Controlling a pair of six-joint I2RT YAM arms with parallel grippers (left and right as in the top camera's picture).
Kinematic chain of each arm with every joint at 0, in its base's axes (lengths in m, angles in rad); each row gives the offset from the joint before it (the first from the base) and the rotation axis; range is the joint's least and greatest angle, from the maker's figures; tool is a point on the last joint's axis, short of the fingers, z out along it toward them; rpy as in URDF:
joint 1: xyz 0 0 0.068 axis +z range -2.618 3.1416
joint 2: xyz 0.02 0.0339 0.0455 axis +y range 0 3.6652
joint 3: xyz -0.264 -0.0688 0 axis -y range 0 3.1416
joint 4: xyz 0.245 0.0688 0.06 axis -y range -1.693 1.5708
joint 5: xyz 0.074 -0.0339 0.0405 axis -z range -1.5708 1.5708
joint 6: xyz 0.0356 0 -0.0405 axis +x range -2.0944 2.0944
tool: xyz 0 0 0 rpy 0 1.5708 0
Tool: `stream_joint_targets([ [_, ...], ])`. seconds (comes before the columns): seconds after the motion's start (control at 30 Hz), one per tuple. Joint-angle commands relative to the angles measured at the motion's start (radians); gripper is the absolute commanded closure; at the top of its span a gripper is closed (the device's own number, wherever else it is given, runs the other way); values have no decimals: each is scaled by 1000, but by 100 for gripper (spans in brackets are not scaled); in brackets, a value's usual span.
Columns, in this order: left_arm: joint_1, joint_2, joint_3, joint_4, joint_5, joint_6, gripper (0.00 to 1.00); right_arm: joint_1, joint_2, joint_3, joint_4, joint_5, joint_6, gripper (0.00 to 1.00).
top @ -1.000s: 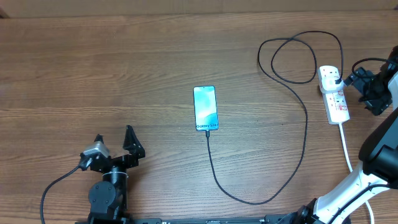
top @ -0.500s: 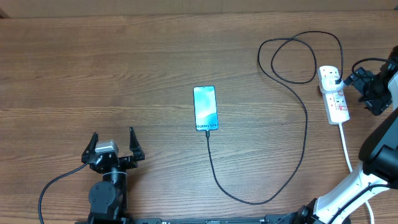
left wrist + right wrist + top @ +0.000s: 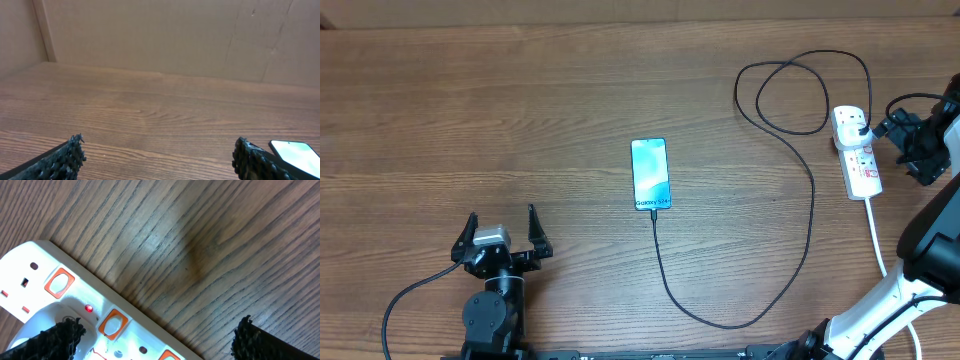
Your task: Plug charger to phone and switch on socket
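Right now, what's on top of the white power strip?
The charger's white plug sits in the far outlet of the power strip; a small red light glows on it. The plug's pins are covered.

One phone [image 3: 650, 174], one charger [image 3: 813, 205], one socket [image 3: 858, 155]

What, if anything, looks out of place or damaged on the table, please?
Nothing stands out. The phone lies flat, screen lit; the charger runs in loose curves from its lower edge to the socket, with one slack loop beside it. Nothing looks spilled or damaged.
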Motion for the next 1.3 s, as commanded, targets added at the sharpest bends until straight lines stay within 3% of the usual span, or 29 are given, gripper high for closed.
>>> stream_joint_targets([
  [0.0,0,-11,-4,3,-18,29,0,14,3,19,-1,-29,-5,0],
  [0.47,0,-11,-4,3,-18,29,0,-6,-50,19,-1,-29,-5,0],
  [1.03,0,-11,-4,3,-18,29,0,117,-682,15,-2,-29,-5,0],
  [1.27,0,-11,-4,3,-18,29,0,246,-801,14,-28,-8,-5,0],
])
